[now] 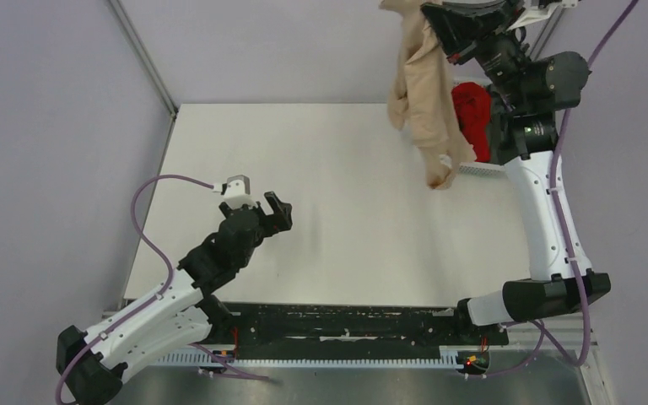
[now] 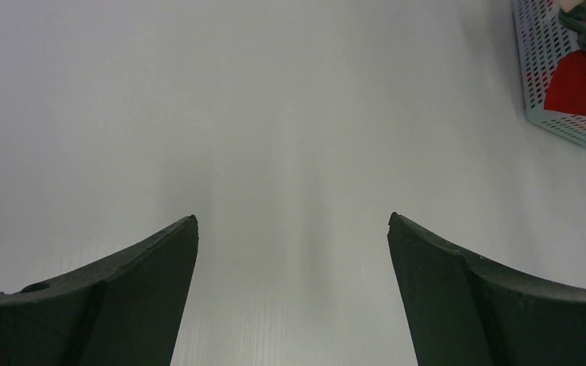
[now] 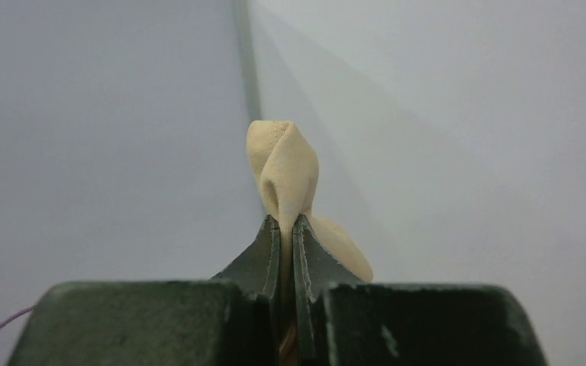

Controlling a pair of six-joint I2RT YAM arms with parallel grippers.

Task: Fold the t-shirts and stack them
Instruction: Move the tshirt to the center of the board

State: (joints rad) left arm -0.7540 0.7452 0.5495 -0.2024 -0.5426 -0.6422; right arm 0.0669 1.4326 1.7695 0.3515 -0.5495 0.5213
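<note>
At the top view's upper right, the right gripper [image 3: 288, 223] pinches the tan t-shirt [image 1: 422, 93], hanging bunched above the counter [image 1: 321, 236]. Lower it mid-counter so the spread left gripper [image 2: 291, 219] can take a hem.

Tan t-shirt [image 1: 424, 93], upper right of the top view: bunched into a long twisted drape, hanging free, one fold pinched in the closed right gripper [image 3: 285, 229]. Red t-shirt [image 1: 472, 114], crumpled, lies just right of it in the white basket [image 2: 538, 69], beside a grey-green garment [image 2: 576, 17].
</note>
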